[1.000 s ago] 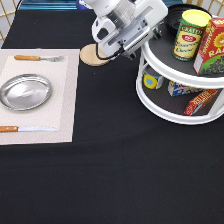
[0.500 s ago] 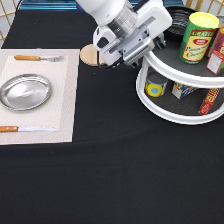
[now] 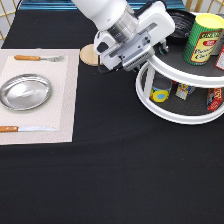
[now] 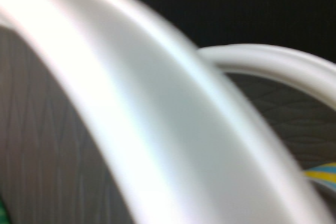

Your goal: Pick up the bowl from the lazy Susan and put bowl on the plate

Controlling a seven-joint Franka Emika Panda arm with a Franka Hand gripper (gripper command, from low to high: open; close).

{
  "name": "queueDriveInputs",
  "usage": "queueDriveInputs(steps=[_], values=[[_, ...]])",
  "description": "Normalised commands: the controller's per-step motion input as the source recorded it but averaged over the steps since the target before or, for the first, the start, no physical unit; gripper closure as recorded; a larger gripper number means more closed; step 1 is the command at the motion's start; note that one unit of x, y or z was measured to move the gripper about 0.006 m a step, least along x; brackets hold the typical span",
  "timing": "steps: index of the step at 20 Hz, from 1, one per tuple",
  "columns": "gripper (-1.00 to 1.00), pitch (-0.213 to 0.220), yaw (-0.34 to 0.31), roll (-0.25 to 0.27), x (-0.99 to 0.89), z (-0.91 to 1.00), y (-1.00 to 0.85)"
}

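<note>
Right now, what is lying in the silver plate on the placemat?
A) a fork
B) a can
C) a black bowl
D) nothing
D: the plate shows only bare metal; the fork lies apart from it, toward the exterior view's top.

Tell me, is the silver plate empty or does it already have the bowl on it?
Empty. The plate on the placemat shows only bare metal, and the black bowl sits on the lazy Susan's top tier.
</note>
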Motion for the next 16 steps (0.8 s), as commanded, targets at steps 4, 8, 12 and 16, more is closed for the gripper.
queueDriveInputs(steps=[4, 8, 12, 16], values=[[-1.00, -0.177, 0.057, -0.059, -0.50, 0.82, -0.34], [-1.00, -0.239, 0.041, -0.148, -0.81, 0.77, -0.04], [-1.00, -0.240, 0.017, -0.196, -0.86, 0.76, 0.18], [-1.00, -0.203, 0.005, -0.198, -0.90, 0.48, 0.34]])
